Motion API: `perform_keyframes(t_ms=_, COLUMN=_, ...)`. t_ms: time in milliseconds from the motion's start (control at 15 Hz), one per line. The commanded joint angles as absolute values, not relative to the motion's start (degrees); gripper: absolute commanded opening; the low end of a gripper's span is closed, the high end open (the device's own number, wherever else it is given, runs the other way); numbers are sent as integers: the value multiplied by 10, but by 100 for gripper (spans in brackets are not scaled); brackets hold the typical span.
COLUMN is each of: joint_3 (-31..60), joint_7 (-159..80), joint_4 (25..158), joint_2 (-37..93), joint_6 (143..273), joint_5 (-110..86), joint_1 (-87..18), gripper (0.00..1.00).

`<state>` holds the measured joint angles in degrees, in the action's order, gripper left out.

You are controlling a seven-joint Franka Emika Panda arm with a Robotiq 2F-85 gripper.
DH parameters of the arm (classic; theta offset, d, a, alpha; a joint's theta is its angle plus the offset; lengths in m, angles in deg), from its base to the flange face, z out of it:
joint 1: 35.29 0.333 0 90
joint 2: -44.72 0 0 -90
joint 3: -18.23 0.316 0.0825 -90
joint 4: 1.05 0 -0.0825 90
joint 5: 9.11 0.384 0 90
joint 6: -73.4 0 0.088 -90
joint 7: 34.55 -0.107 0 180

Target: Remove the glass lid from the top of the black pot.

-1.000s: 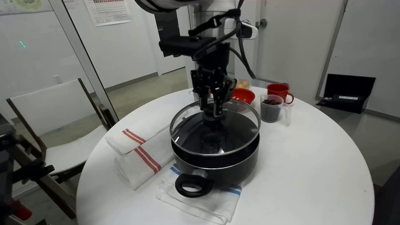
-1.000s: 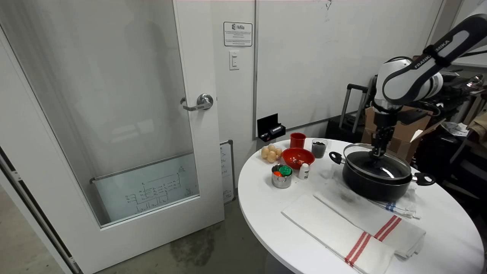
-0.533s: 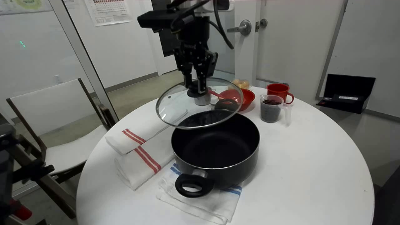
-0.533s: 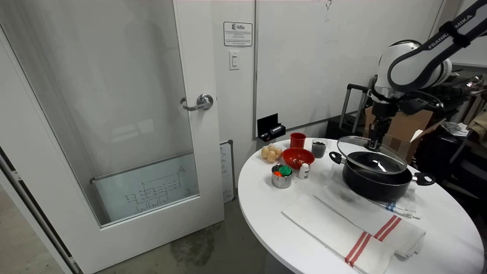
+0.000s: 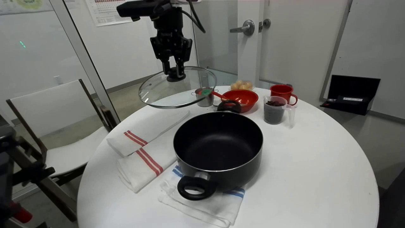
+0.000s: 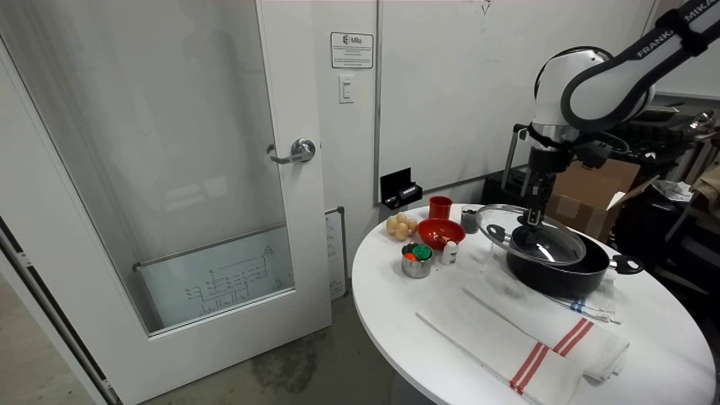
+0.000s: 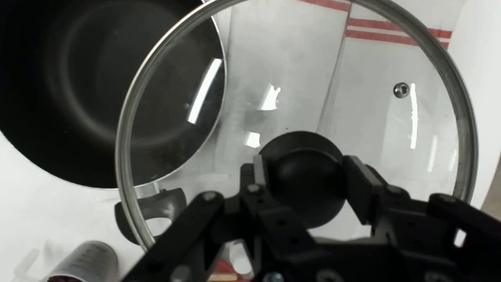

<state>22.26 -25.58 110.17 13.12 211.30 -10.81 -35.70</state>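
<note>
The black pot stands upright on the table, its dark inside uncovered, and also shows in an exterior view. The glass lid hangs in the air, a little tilted, above the towels and off to one side of the pot. My gripper is shut on the lid's black centre knob and carries it. In the wrist view the gripper has a finger on each side of the knob. There the clear lid overlaps part of the pot and one pot handle, seen through the glass.
Folded red-striped towels lie beside the pot. A blue-striped cloth is under it. A red bowl, a metal cup, a white bottle, a measuring cup, a red mug and yellowish round items stand nearby.
The lid has risen off the pot with my gripper and moved sideways, leftward in both exterior views. The pot's inside is now exposed. The pot and towels have not moved.
</note>
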Motion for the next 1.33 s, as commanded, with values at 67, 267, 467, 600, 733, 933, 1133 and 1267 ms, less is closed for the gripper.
perform_keyframes(t_ms=67, joint_3=232, joint_7=-253, joint_4=1050, joint_2=112, joint_6=2052, joint_5=-133, joint_1=-314, gripper=25)
perform_keyframes(t_ms=267, joint_3=235, joint_7=-252, joint_4=1012, joint_2=80, joint_6=2020, joint_5=-143, joint_1=-293, gripper=25)
perform_keyframes(t_ms=467, joint_3=235, joint_7=-253, joint_4=972, joint_2=39, joint_6=2000, joint_5=-151, joint_1=-278, gripper=25)
perform_keyframes(t_ms=600, joint_3=234, joint_7=-255, joint_4=943, joint_2=7, joint_6=1994, joint_5=-152, joint_1=-274, gripper=25)
perform_keyframes(t_ms=733, joint_3=234, joint_7=-254, joint_4=916, joint_2=-26, joint_6=1992, joint_5=-149, joint_1=-274, gripper=25)
perform_keyframes(t_ms=933, joint_3=233, joint_7=-255, joint_4=877, joint_2=-73, joint_6=1995, joint_5=-148, joint_1=-274, gripper=25)
perform_keyframes(t_ms=1133, joint_3=238, joint_7=-249, joint_4=839, joint_2=-115, joint_6=1996, joint_5=-141, joint_1=-279, gripper=25)
perform_keyframes(t_ms=1267, joint_3=240, joint_7=-248, joint_4=814, joint_2=-140, joint_6=1997, joint_5=-137, joint_1=-282, gripper=25)
